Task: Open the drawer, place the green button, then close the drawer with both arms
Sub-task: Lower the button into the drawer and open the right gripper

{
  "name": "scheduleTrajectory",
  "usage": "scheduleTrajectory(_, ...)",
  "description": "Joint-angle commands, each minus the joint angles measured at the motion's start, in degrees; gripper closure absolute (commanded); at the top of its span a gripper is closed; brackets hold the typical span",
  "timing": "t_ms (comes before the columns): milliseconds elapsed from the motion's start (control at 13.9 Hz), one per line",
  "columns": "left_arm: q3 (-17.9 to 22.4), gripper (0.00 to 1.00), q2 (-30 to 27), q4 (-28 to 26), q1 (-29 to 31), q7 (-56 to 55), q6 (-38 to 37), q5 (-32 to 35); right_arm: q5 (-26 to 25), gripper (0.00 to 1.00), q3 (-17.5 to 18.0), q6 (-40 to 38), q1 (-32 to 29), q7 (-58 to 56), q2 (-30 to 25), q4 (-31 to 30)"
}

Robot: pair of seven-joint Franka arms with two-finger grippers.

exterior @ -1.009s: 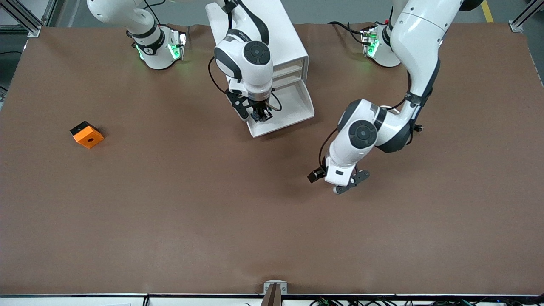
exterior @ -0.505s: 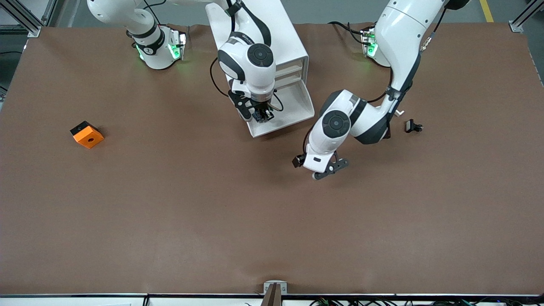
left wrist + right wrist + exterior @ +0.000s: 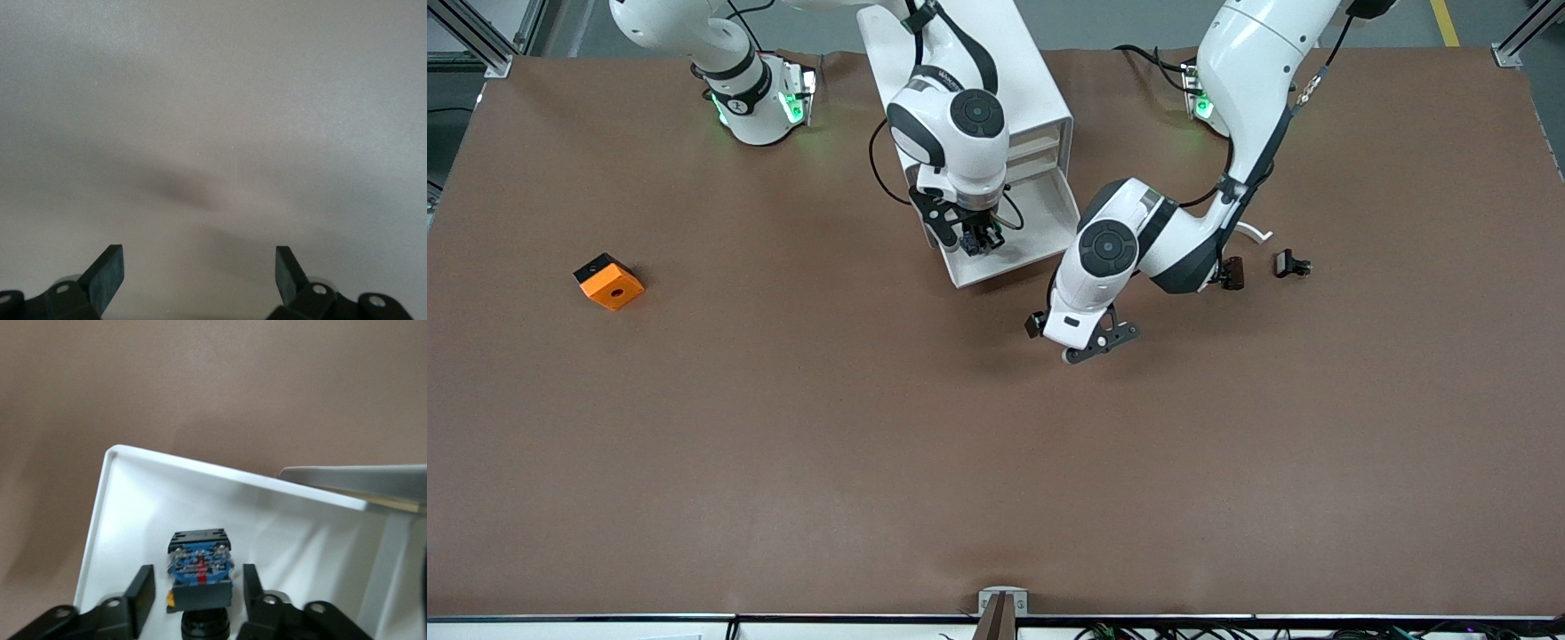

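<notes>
The white cabinet (image 3: 996, 71) stands between the two bases with its bottom drawer (image 3: 1045, 222) pulled out. My right gripper (image 3: 980, 242) hangs low in that drawer, by the corner at the right arm's end. In the right wrist view the button (image 3: 200, 570) rests on the drawer floor (image 3: 133, 507), showing a blue and black body. The right gripper (image 3: 199, 593) is open, with a gap between the button and each finger. My left gripper (image 3: 1089, 345) hovers over bare table near the drawer's front. It is open (image 3: 199, 273) and holds nothing.
An orange block with a hole (image 3: 609, 281) lies toward the right arm's end of the table. Small black clips (image 3: 1291, 264) and a white curved piece (image 3: 1254, 233) lie beside the left arm's forearm. The two upper drawers are pushed in.
The right gripper's fingers have parted from the button over the drawer. The left arm has swung toward the drawer's front, uncovering the black clips on the table.
</notes>
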Motion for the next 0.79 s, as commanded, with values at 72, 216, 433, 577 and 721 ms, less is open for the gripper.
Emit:
scheduleTrajectory(72, 0.0, 0.0, -1.7, -1.1, -0.7, -0.9, -0.7, 1.5, -0.3, 0.0, -0.7, -1.6, 0.4, 0.9, -0.2, 5.0)
scheduleTrajectory(216, 0.0, 0.0, -1.7, -1.2, -1.2, -0.9, -0.7, 1.5, -0.1, 0.0, -0.8, -6.3, -1.1, -0.7, -0.1, 9.9)
scheduleTrajectory(433, -0.1, 0.0, -1.7, -1.1, -1.5, -0.2, -0.6, 1.5, 0.4, 0.0, -0.6, -15.3, -4.1, -8.1, -0.3, 17.2)
scheduleTrajectory(577, -0.6, 0.0, -1.7, -1.1, -1.6, -0.3, -0.6, 1.5, 1.0, 0.0, -0.6, -21.2, -6.2, -15.6, -1.0, 21.1)
scheduleTrajectory(721, -1.0, 0.0, -1.7, -1.1, -1.7, -0.3, -0.6, 1.5, 1.8, 0.0, -0.7, -27.4, -9.3, -25.6, -2.4, 24.4)
